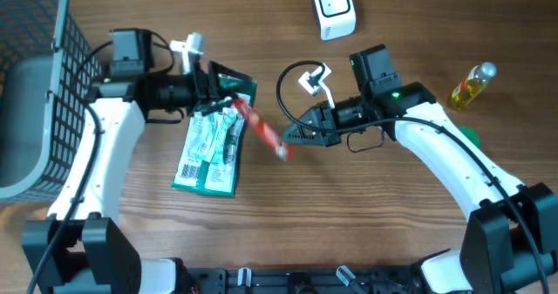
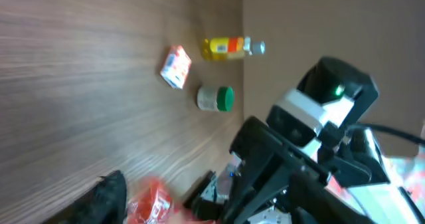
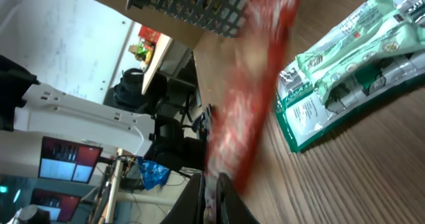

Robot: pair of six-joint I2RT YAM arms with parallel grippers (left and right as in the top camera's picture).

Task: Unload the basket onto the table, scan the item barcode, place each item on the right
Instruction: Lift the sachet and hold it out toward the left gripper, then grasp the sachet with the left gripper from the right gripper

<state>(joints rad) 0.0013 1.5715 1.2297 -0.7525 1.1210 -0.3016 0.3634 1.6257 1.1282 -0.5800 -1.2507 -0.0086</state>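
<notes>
Barcoded green packet [image 1: 209,159], blurred red packet [image 1: 259,128]

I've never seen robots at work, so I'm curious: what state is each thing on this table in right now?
red packet, held at one end, other end over the green packet.
right end effector, shut on the red packet.
left end effector, by the red packet; open.
green packet, lying flat, barcode facing up.
yellow bottle, standing upright, capped.
white scanner, standing alone, untouched.
</notes>
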